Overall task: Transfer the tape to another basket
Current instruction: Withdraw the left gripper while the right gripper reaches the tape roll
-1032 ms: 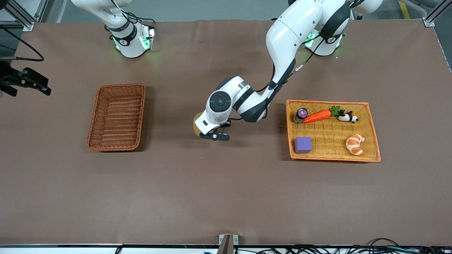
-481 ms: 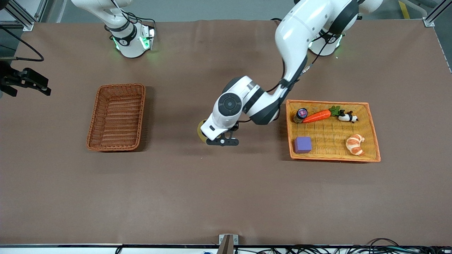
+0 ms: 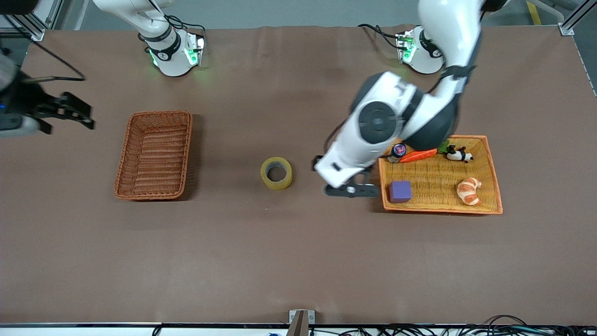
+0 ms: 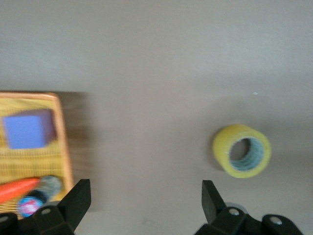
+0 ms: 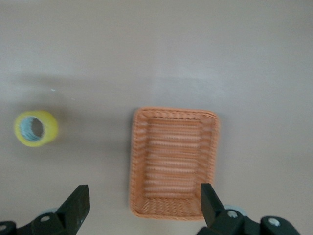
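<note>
The tape (image 3: 276, 173), a yellowish ring, lies flat on the bare table between the reddish-brown wicker basket (image 3: 155, 154) and the yellow tray (image 3: 440, 210). It also shows in the left wrist view (image 4: 242, 151) and the right wrist view (image 5: 35, 128). My left gripper (image 3: 350, 189) is open and empty, in the air over the table beside the tray's edge, apart from the tape; its wrist view (image 4: 145, 205) shows bare table between its fingers. My right gripper (image 3: 81, 114) is open and empty, high over the right arm's end of the table, with the empty basket (image 5: 173, 164) below it.
The yellow tray with an orange rim (image 4: 62, 142) holds a purple cube (image 3: 400, 191), a carrot (image 3: 418, 154), a small jar (image 3: 398, 151), a panda toy (image 3: 459, 154) and a croissant (image 3: 468, 190). The left arm's elbow hangs over the tray's corner.
My left gripper has let go of the tape, risen and moved toward the yellow tray; the tape stays on the table. My right gripper has shifted slightly toward the basket.
</note>
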`<state>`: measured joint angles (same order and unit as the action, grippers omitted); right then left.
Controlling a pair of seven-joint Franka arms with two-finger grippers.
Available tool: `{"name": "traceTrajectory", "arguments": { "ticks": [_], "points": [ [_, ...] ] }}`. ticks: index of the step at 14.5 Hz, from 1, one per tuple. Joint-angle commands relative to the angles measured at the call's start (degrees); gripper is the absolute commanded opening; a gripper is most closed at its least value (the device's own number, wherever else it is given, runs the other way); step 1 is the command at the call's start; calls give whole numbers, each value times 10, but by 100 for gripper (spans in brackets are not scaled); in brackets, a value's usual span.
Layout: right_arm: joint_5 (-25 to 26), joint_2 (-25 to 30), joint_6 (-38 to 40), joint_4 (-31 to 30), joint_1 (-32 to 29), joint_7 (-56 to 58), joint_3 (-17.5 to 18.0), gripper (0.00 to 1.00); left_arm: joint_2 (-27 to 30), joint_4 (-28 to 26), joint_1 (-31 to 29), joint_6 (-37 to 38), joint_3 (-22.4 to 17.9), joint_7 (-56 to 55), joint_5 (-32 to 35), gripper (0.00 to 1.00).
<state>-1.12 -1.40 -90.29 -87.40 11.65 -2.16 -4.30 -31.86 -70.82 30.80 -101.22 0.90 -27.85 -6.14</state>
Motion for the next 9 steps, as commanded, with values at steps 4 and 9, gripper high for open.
{"name": "traceTrajectory", "arguments": {
  "ticks": [4,9],
  "points": [
    [3,-53,-30,-9,107,-92,-3,100,165,-154,-78,-7,-37,101,-13,100],
    [4,-175,-136,-33,179,-153,-1,100,265,-206,-164,-6,-36,161,-5,100]
  ]
}}
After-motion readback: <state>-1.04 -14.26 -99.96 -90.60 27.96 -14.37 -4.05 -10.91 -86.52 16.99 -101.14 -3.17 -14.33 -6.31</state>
